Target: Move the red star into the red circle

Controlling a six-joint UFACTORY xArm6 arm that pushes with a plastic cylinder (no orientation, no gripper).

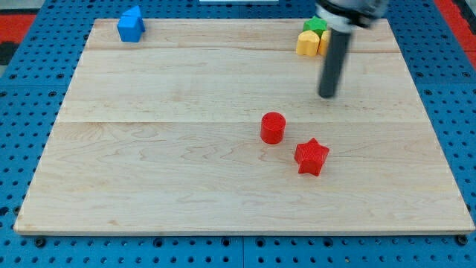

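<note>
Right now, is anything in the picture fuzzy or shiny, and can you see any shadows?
In the camera view, the board is evenly lit with no glare; the red star and red circle look sharp and cast only faint, soft shadows; my rod is a bit blurred, most at the view's top where the frame crops it; my tip sits above the view's right of the circle, touching no block.

1. We find no readable text, label, brand, number or sign anywhere in the view.
2. The pale wooden desk (186, 171) shows only bare grain and plank seams, with no markings.
3. The blue perforated surface (22, 89) around the desk carries plain holes, no lettering.
4. The small coloured blocks show no print that we can read.
</note>
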